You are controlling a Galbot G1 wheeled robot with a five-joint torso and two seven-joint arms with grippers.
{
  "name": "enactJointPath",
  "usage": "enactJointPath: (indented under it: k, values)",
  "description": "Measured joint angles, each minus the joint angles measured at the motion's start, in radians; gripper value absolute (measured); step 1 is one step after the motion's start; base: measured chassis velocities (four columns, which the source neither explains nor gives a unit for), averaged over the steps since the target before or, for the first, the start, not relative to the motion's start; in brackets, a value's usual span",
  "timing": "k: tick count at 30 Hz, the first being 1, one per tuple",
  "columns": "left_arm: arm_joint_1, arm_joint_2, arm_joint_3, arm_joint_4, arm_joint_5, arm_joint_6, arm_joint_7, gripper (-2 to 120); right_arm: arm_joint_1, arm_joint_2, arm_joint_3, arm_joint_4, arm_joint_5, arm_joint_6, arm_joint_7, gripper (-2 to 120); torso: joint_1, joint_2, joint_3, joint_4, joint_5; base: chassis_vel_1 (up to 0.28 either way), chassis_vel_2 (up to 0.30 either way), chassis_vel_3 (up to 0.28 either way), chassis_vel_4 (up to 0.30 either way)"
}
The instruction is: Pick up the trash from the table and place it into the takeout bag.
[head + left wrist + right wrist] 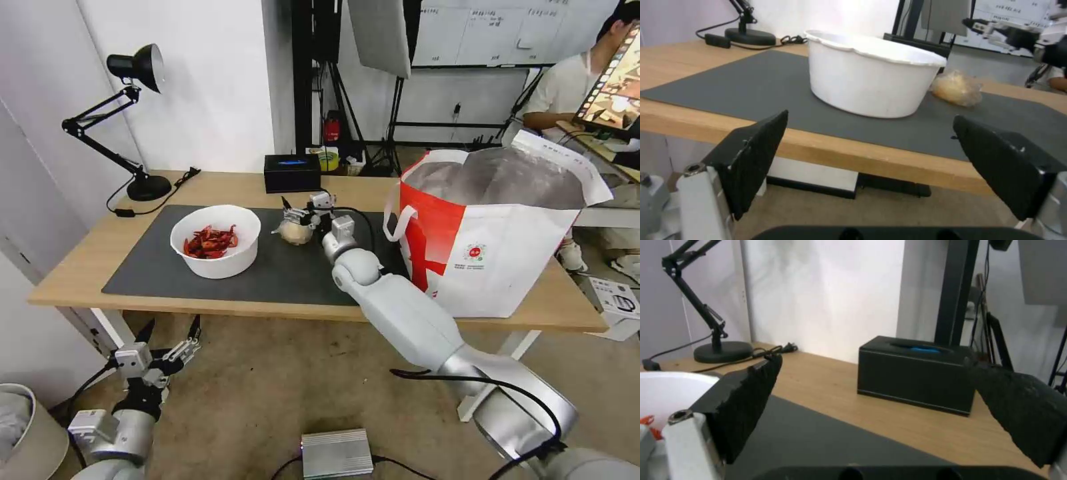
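Note:
A white bowl (215,240) of red crayfish shells stands on the left half of the dark mat (293,277) on the table (77,267). A small knotted clear bag (296,233) lies mid-mat, to the right of the bowl (871,73); the left wrist view also shows this bag (957,88). My right gripper (293,212) hovers open just above and behind the bag, facing the black tissue box (916,373). My left gripper (173,325) hangs open in front of the table's front edge, pointed at the bowl. The takeout bag (493,240) stands open at the table's right end.
A black desk lamp (137,120) and its cord sit at the table's back left. The black tissue box (292,172) stands at the back edge. On the floor are a grey metal box (337,453) and a bin (20,427).

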Motion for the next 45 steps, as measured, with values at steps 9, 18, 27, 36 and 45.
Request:
enactJointPath:
  k: [9,18,27,36,45]
  values:
    - [0.002,-0.002,-0.002,-0.007,-0.001,0.000,0.001,100,0.059,0.084,-0.004,-0.104,0.038,-0.032,-0.001,100,0.000,0.000,0.000,-0.0002,-0.0002,0.000,0.000,0.000,0.000]
    - [0.005,-0.019,-0.006,-0.011,-0.004,0.000,0.005,100,0.123,0.148,-0.034,-0.178,0.061,-0.242,0.061,100,0.000,0.000,0.000,-0.0001,0.0000,0.000,0.000,0.000,0.000]
    - [0.008,-0.025,0.006,-0.001,0.002,0.000,0.024,100,0.172,0.176,-0.004,-0.249,0.138,-0.432,0.106,100,0.000,0.000,0.000,-0.0002,0.0001,0.000,0.000,0.000,0.000]
    - [0.004,-0.022,0.011,0.014,0.003,-0.001,0.025,100,0.163,0.185,-0.010,-0.280,0.157,-0.452,0.076,100,0.000,0.000,0.000,-0.0002,0.0001,0.000,0.000,0.000,0.000]
    - [-0.004,-0.024,0.016,0.038,0.004,-0.008,0.026,100,0.136,0.185,-0.011,-0.309,0.139,-0.448,0.065,99,0.000,0.000,0.000,-0.0002,0.0001,0.000,0.000,0.000,0.000]
